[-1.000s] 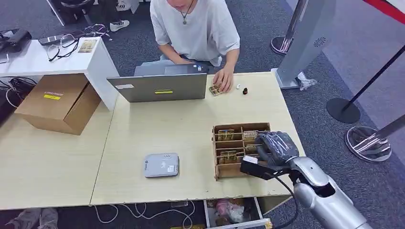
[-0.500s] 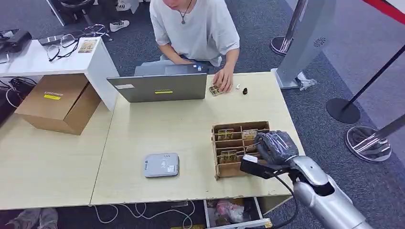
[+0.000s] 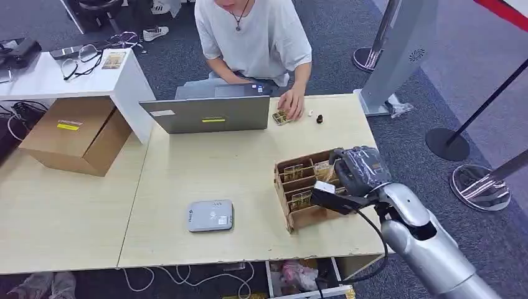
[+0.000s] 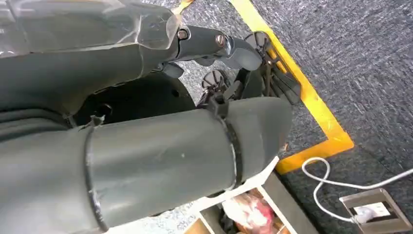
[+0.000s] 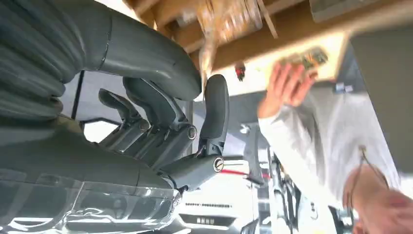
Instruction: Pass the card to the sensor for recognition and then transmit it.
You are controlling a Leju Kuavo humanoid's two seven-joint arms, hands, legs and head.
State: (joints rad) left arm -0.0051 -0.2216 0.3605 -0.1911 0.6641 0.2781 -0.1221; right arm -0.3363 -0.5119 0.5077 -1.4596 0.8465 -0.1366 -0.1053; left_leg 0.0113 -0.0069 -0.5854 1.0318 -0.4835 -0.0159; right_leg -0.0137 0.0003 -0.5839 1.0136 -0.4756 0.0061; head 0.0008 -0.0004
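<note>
Your right hand (image 3: 360,169) sits on one skewed, shifted wooden slotted card box (image 3: 305,215), one grey sensor pad (image 3: 210,215) nearby; fingers' grasp unclear.

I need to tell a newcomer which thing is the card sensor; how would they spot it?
On the pale wooden table, look in front of the laptop, left of the wooden card rack. The sensor is the flat grey rounded pad lying alone.

The right hand (image 3: 360,169) covers the right side of the wooden card box (image 3: 300,199), hiding whatever its fingers (image 5: 214,109) touch. In the right wrist view the box is blurred. The person (image 3: 252,34) is cut off at the picture's top edge.
</note>
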